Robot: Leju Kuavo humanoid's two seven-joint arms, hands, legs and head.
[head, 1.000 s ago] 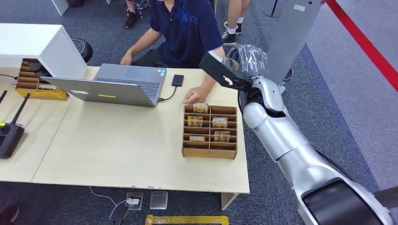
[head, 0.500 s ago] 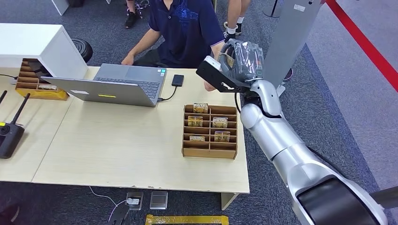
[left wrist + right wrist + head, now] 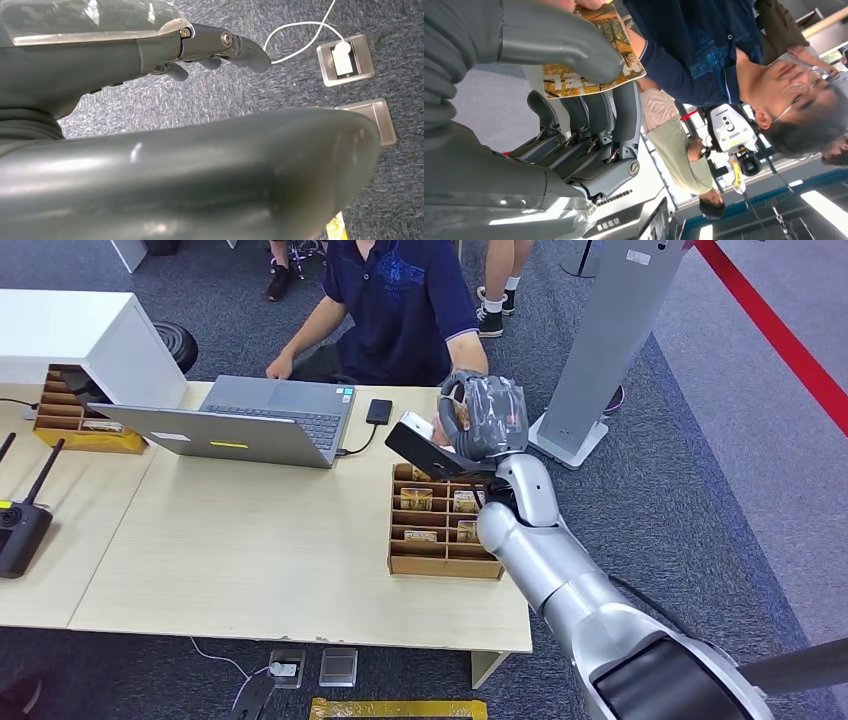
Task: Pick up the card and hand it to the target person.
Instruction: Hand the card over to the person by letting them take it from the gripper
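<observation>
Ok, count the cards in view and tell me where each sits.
6. One card held by the right hand. Five in the wooden rack: top left, second row, third row. The arm may hide more.

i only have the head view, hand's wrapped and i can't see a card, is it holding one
Observer: Yes. In the right wrist view the card is pinched under the thumb of the right hand.
Operator: is anyone near it
Observer: A person in a dark blue shirt is just beyond the card.
Operator: and the left hand
Observer: The left hand hangs over carpet, holding nothing.
</observation>
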